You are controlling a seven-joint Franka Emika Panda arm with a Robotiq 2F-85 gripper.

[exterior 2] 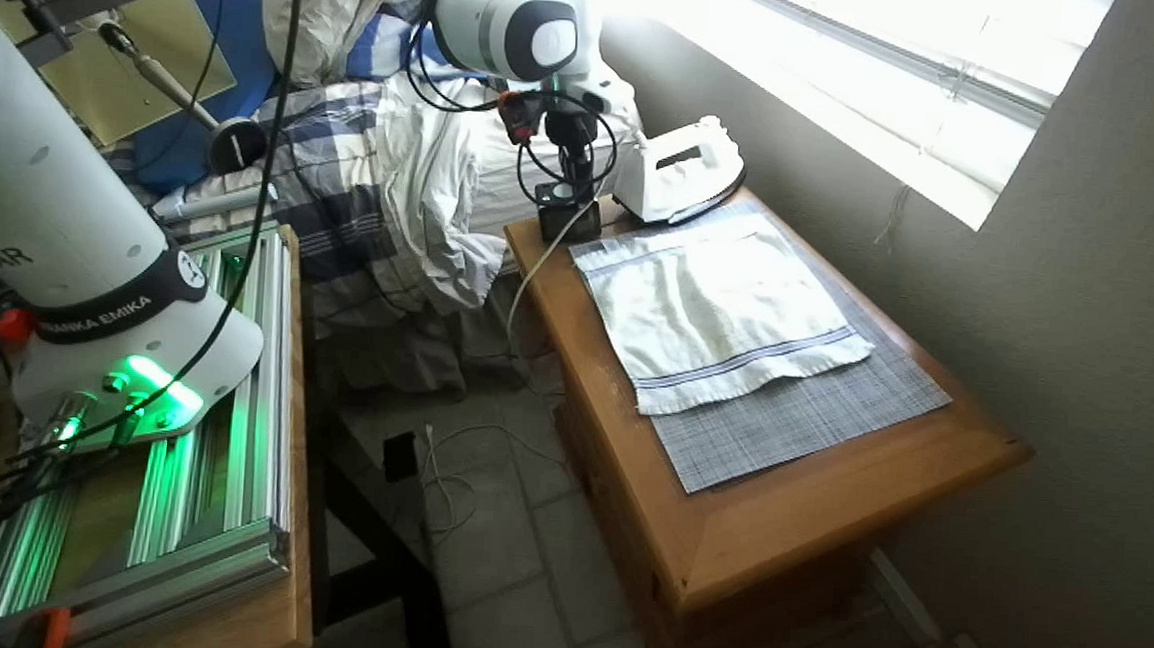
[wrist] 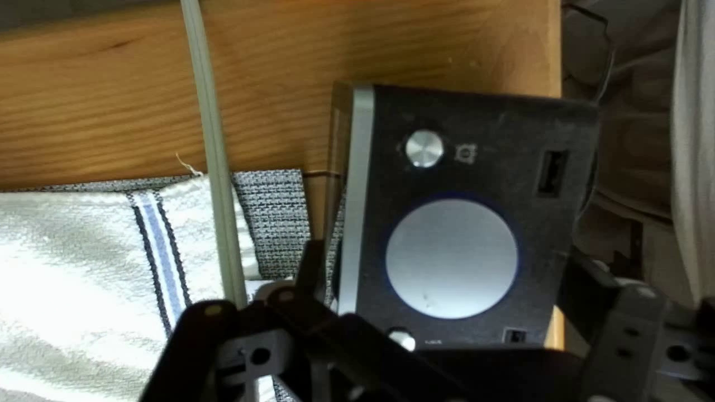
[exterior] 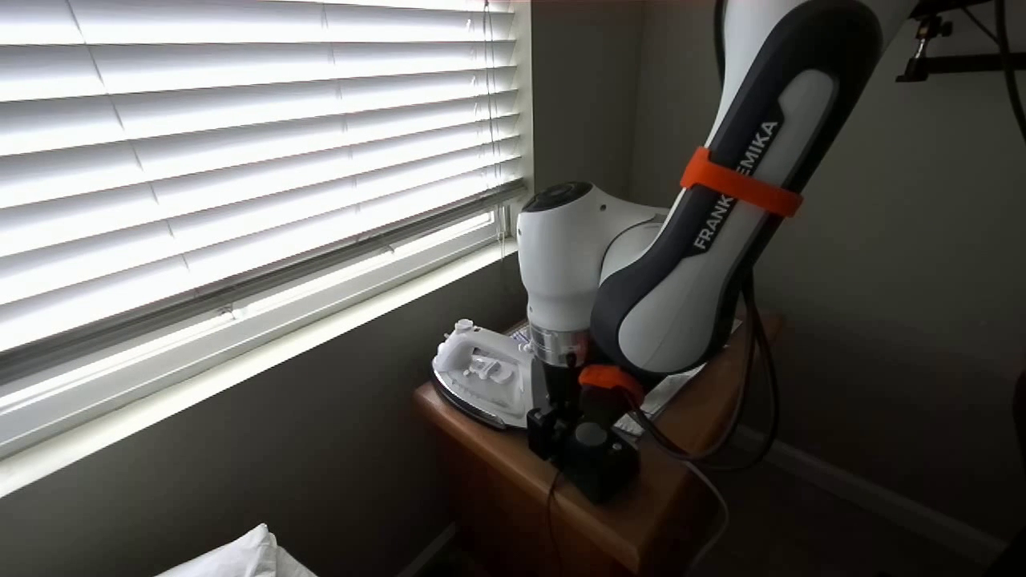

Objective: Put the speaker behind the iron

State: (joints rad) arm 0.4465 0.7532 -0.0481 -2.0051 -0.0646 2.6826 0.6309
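Observation:
The speaker [wrist: 469, 139] is a black box with a large silver disc on top. It stands near the corner of the wooden table, and shows in both exterior views [exterior: 605, 473] [exterior 2: 570, 223]. My gripper [wrist: 447, 279] points down with one finger on each side of the speaker. Slivers of mat and wood show beside the fingers, so I cannot tell whether they press on it. In an exterior view the gripper [exterior 2: 573, 169] is just above the speaker. The white iron [exterior: 485, 377] lies beside the speaker by the window wall; it rests flat on its soleplate here [exterior 2: 682, 170].
A grey mat [exterior 2: 780, 442] with a white striped towel [exterior 2: 729, 303] covers much of the table [exterior 2: 754, 545]. A pale cable [wrist: 215, 167] crosses the table and hangs over its edge. The bed [exterior 2: 426, 175] lies beyond the speaker's end. The window sill [exterior 2: 851, 110] runs behind the iron.

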